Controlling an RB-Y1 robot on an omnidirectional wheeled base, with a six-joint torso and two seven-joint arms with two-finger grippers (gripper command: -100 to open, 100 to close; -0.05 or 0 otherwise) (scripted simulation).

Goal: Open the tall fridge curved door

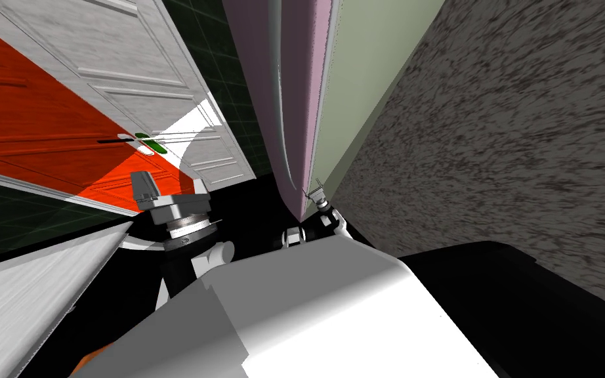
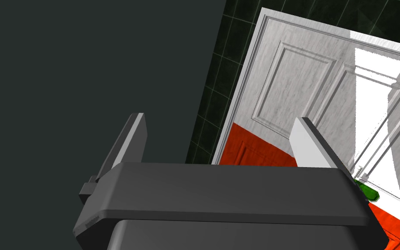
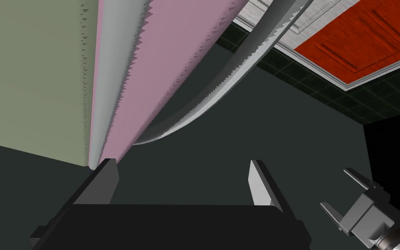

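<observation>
Curving handle [image 3: 260,43], smooth pink door [image 3: 168,56]

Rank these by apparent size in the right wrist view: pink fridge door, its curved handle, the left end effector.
Largest: pink fridge door.
Then: curved handle.
Smallest: left end effector.
Door and handle are cropped by the frame.

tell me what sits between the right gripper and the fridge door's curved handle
Nothing. In the right wrist view the stretch from the open right gripper to the grey curved handle on the pink door is bare.
</observation>
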